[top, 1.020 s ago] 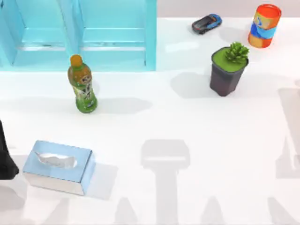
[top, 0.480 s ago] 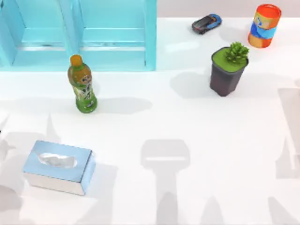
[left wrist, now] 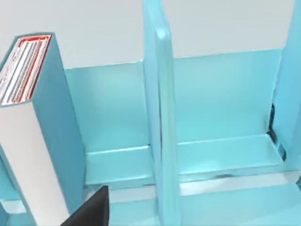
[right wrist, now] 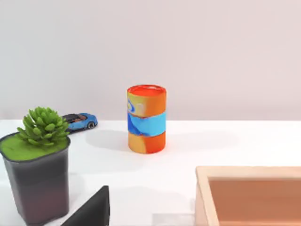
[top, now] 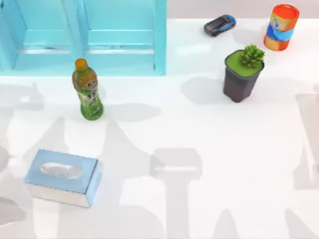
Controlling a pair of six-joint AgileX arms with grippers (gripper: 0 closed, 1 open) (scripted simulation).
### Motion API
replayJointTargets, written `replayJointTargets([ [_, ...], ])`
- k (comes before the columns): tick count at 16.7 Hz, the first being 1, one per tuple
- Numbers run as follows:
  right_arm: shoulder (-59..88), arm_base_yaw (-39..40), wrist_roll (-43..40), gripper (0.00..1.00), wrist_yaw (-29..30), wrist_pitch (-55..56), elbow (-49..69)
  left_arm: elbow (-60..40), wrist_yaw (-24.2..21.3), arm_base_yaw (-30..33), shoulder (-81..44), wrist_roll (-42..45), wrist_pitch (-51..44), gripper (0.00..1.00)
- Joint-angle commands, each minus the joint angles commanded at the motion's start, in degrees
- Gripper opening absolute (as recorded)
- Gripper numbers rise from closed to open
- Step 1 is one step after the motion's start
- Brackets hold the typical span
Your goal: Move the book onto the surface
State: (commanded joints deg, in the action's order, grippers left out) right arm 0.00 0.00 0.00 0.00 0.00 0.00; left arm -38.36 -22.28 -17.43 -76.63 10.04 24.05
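Note:
The book (left wrist: 33, 117) stands upright inside the turquoise shelf unit (left wrist: 160, 117), in the compartment beside the middle divider. It has a light-blue cover, white page edges and red trim on its end. A black part of my left gripper (left wrist: 89, 212) shows close below the book, apart from it. The shelf unit (top: 119, 35) sits at the back left of the white surface (top: 199, 149). A black part of my right gripper (right wrist: 91, 209) hangs near the potted plant (right wrist: 40, 165).
A green tea bottle (top: 88, 90) stands in front of the shelf. A light-blue tissue box (top: 62, 177) lies front left. The potted plant (top: 242, 72), a toy car (top: 219, 24) and an orange-blue can (top: 281, 27) are back right. A wooden box (right wrist: 249, 195) is near my right gripper.
The black piece of my left arm at the top view's left edge has left that view. Its shadows have shifted up toward the shelf.

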Motion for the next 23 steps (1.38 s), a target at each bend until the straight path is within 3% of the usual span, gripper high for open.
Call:
replayJointTargets([
  [4, 0.0, 0.0, 0.0, 1.0, 0.0, 0.0, 0.0, -9.78, -5.08, -5.98, -22.92, 0.92, 5.59, 1.0],
  [8, 0.0, 0.0, 0.0, 1.0, 0.0, 0.0, 0.0, -18.03, -8.36, -10.64, -36.01, 1.53, 10.94, 1.0],
  [17, 0.0, 0.0, 0.0, 1.0, 0.0, 0.0, 0.0, -20.2, -9.2, -11.89, -39.29, 1.7, 12.76, 1.0],
  [23, 0.0, 0.0, 0.0, 1.0, 0.0, 0.0, 0.0, -27.64, -5.82, -8.41, -43.41, -0.08, 11.05, 1.0],
])
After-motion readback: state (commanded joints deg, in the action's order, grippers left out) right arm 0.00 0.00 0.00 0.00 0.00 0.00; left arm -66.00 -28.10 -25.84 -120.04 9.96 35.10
